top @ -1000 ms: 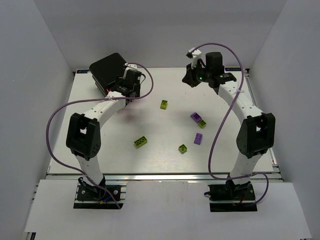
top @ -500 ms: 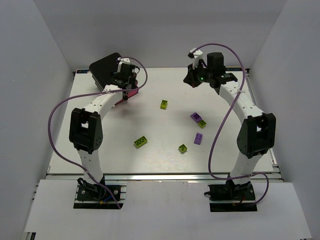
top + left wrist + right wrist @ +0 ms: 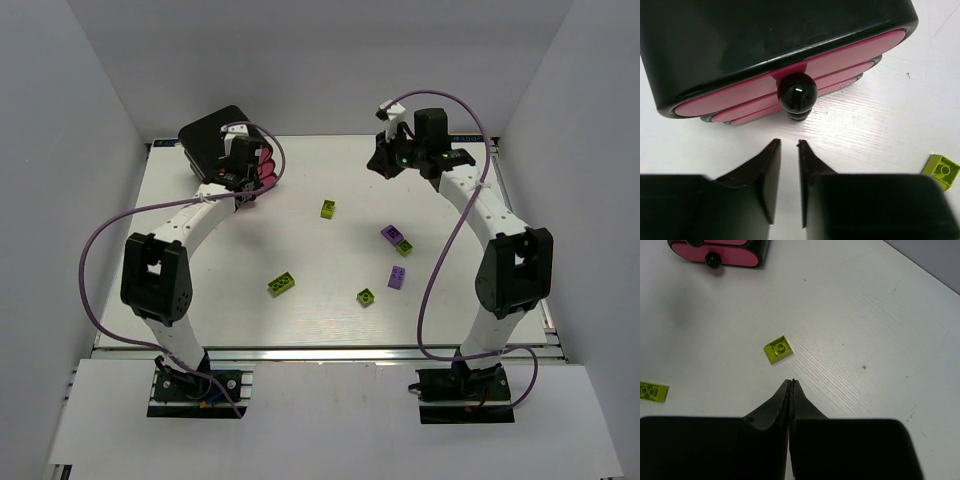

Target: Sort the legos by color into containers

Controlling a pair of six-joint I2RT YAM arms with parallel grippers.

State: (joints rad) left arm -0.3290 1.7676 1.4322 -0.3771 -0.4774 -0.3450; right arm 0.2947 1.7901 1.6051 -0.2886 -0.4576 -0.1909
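Observation:
The black cabinet (image 3: pixel 212 135) stands at the back left, its three pink drawers (image 3: pixel 263 167) facing the table's middle. In the left wrist view the drawers (image 3: pixel 740 97) look pushed in, with a black knob (image 3: pixel 797 93) on the top one. My left gripper (image 3: pixel 789 146) (image 3: pixel 243 180) sits just in front of that knob, jaws a narrow gap apart and empty. My right gripper (image 3: pixel 791 382) (image 3: pixel 384 162) is shut and empty above the back right. Legos lie loose: lime (image 3: pixel 327 208) (image 3: pixel 779 349), lime (image 3: pixel 282 284), purple (image 3: pixel 391 233), purple (image 3: pixel 397 277), green (image 3: pixel 404 246), green (image 3: pixel 366 296).
The cabinet also shows at the top left of the right wrist view (image 3: pixel 760 250). A lime lego (image 3: pixel 942 170) lies at the right edge of the left wrist view. White walls enclose the table on three sides.
My left arm has swung left and its gripper has moved back toward the cabinet front. The right arm has hardly moved. The legos have not moved.

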